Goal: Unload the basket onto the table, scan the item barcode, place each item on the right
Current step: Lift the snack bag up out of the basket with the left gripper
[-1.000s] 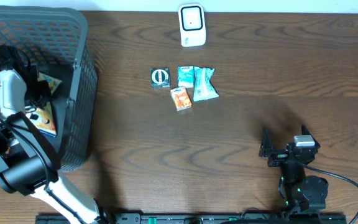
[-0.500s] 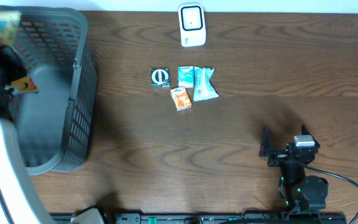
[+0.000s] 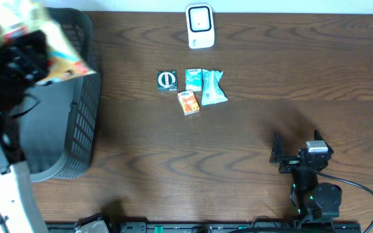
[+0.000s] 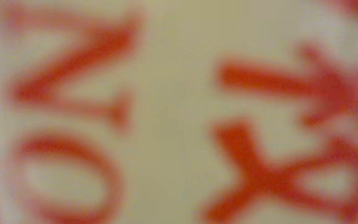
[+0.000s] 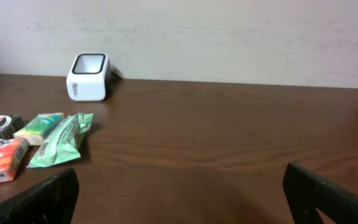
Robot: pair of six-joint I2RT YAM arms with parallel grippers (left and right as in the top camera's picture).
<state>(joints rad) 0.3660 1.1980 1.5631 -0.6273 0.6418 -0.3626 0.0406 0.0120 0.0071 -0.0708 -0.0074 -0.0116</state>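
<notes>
My left gripper (image 3: 23, 59) is raised high above the grey basket (image 3: 76, 136), close under the overhead camera, and is shut on a cream and orange packet (image 3: 50, 40). That packet (image 4: 166, 112) fills the whole left wrist view as a blurred cream surface with large red letters, so the fingers are hidden there. The white barcode scanner (image 3: 199, 26) stands at the back middle of the table, also seen as the scanner (image 5: 88, 77) in the right wrist view. My right gripper (image 3: 289, 155) rests open near the front right, with nothing between its fingers (image 5: 48, 199).
Several small items lie below the scanner: a black box with a round logo (image 3: 167, 80), a teal packet (image 3: 193, 79), a light green packet (image 3: 214, 88) and an orange packet (image 3: 188, 102). The basket stands at the table's left edge.
The left arm has come up out of the basket with the packet and carried it up and toward the back of the table, toward the camera. The right arm has not moved.
</notes>
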